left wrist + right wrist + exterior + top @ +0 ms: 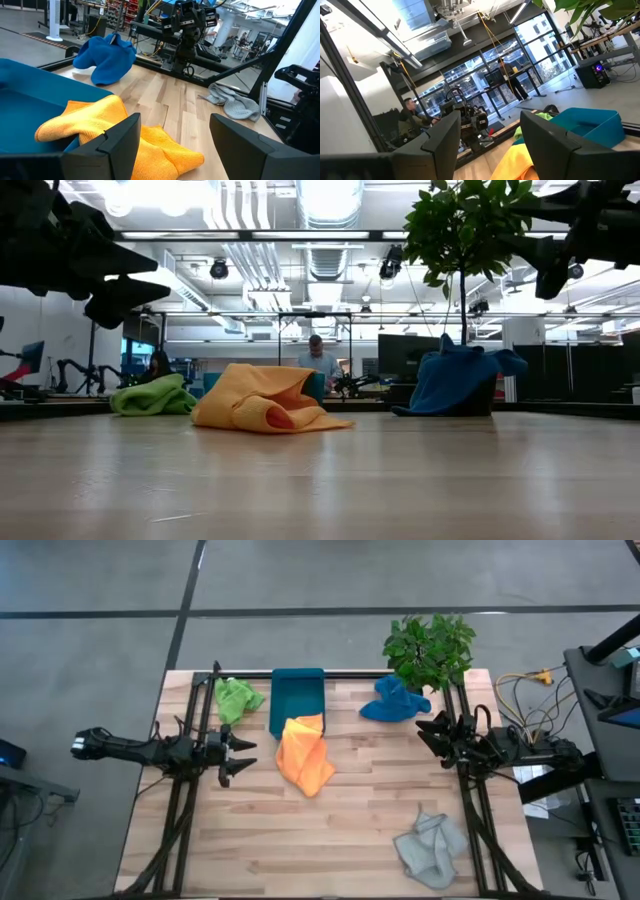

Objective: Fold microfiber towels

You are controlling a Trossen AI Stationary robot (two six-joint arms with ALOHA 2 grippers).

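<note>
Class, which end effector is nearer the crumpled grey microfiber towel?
Right. The right end effector hovers beyond the crumpled grey microfiber towel, same table side; the left end effector is across the table.

Bright ceiling lights (330, 195) are washing out the top of the low view, leaving the arms there as dark silhouettes. The wooden table (350, 820) is lying evenly lit, with soft shadows. Daylight is glaring through windows (485, 75) behind.

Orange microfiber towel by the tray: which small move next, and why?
Probably ease the left pincer down onto the crumpled orange microfiber towel. That open pincer hovers just beside it, nearer than any other towel. The towel lies bunched, one edge draped over the rigid teal rectangular tray, so it must be pulled clear first.
</note>
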